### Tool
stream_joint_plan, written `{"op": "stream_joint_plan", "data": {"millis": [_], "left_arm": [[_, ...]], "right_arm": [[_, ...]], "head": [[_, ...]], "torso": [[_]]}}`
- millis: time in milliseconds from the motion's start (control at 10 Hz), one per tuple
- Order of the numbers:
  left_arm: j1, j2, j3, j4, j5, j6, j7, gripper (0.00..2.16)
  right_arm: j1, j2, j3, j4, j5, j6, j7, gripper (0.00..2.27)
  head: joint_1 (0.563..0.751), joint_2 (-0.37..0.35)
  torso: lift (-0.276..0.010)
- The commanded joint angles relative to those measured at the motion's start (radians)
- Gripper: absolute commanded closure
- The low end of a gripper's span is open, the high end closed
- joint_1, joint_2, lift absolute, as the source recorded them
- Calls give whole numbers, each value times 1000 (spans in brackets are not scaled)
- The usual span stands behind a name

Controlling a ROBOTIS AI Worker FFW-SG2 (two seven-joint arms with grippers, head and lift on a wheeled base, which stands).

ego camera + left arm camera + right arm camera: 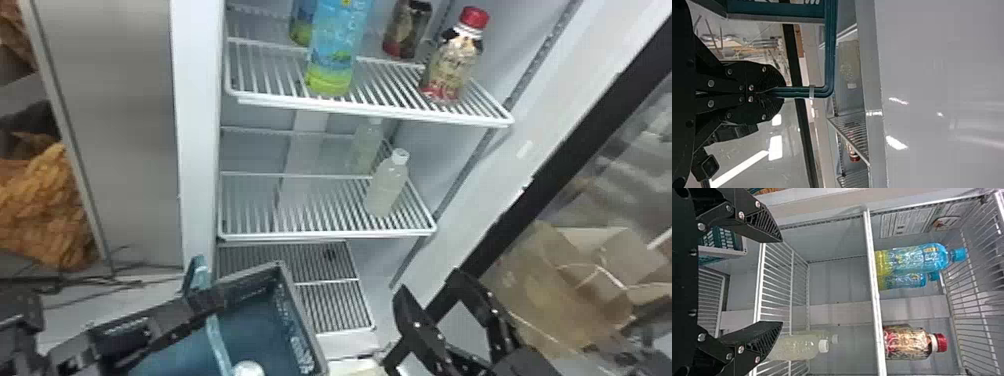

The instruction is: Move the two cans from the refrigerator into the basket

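Observation:
My left gripper (200, 296) is at the basket's handle in the head view; in the left wrist view the left gripper (765, 93) is shut on the teal handle (829, 51). The blue basket (301, 327) with a grey rim hangs before the refrigerator's lower part. Inside it a white round top (248, 369) shows; I cannot tell if it is a can. To the basket's right, the right gripper (427, 284) stands open. In the right wrist view nothing is between the fingers of the right gripper (781, 282). No clearly recognizable can stands on the shelves.
The upper shelf (380, 114) holds blue bottles (332, 55), a red-capped bottle (452, 62) and a dark container (407, 30) behind. Two pale bottles, the front one (386, 187) nearer the edge, stand on the middle shelf (300, 233). The black-edged door (555, 160) stands open at right.

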State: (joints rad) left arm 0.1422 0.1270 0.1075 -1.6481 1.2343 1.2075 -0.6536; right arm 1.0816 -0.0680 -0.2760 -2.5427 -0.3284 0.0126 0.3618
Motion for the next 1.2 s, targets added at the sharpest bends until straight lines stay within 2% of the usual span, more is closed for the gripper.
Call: {"op": "stream_joint_plan", "data": {"millis": [0, 300, 600, 1100], "left_arm": [[0, 0, 0, 0, -2, 0, 0, 1210], [3, 0, 0, 0, -10, 7, 0, 1210], [-2, 0, 0, 0, -14, 10, 0, 1210], [-2, 0, -2, 0, -18, 12, 2, 1210]], "right_arm": [[52, 8, -15, -31, -1, -8, 2, 331], [114, 24, -37, -45, -7, -27, 11, 329], [121, 42, -59, -43, 9, -37, 11, 325], [114, 42, -67, -41, 15, -37, 11, 321]], "head": [[695, -350], [695, -350], [695, -350], [695, -350]], "torso": [[-219], [-219], [-219], [-219]]}}
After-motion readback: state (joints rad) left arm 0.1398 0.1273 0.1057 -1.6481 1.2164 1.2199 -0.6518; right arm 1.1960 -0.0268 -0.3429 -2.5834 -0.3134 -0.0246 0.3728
